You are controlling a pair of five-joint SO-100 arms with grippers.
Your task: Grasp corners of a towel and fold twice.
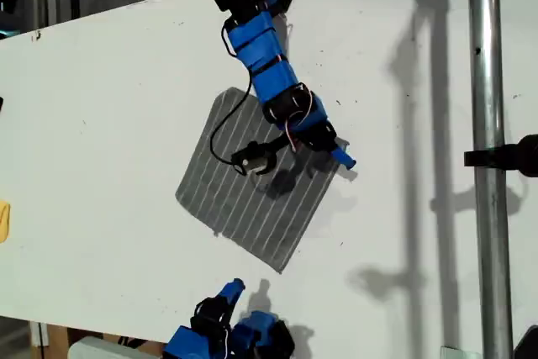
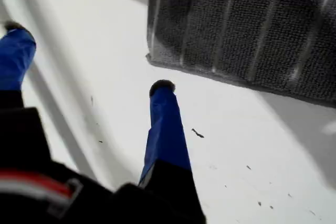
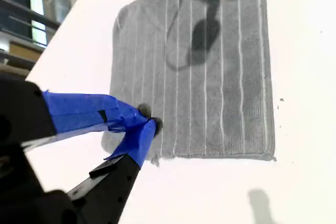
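Observation:
The grey striped towel [image 1: 252, 187] lies flat on the white table [image 1: 109, 124], turned like a diamond in the exterior view. My first gripper [image 1: 336, 153] hangs at the towel's corner nearest the exterior view's right. In the first wrist view this gripper [image 2: 89, 56] is open, one fingertip [image 2: 163, 87] just short of that corner [image 2: 153, 56], over bare table. My second gripper [image 1: 234, 286] is at the exterior view's bottom edge, off the cloth. Its blue tips [image 3: 147, 121] meet, shut on nothing, and line up with a near corner of the towel [image 3: 210, 77].
A metal pole [image 1: 483, 124] with a black clamp [image 1: 504, 157] stands at the exterior view's right. A black cable [image 1: 220, 128] from the first arm hangs above the towel. A yellow object [image 1: 3, 220] shows at the exterior view's left edge.

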